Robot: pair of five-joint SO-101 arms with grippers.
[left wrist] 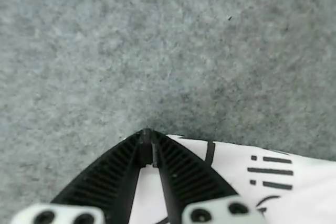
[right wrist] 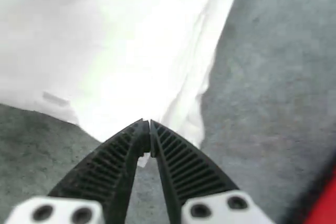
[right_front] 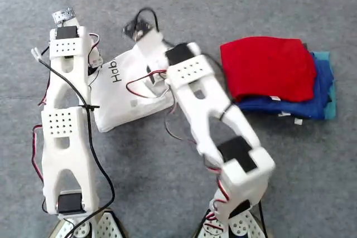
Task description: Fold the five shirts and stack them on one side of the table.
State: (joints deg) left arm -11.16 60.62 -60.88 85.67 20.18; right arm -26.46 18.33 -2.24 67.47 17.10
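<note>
A white shirt with black print lies folded on the grey table, between the two arms. My left gripper is shut at a corner of the white shirt, with the cloth running up to its tips. My right gripper is shut at another edge of the white shirt, and a bit of white cloth shows between its fingers. On the right side of the table a folded red shirt tops a stack, over a blue shirt and a teal one.
Bare grey cloth covers the table in front of and behind the white shirt. The right arm's links lie between the white shirt and the stack. A red edge of the stack is close to the right gripper.
</note>
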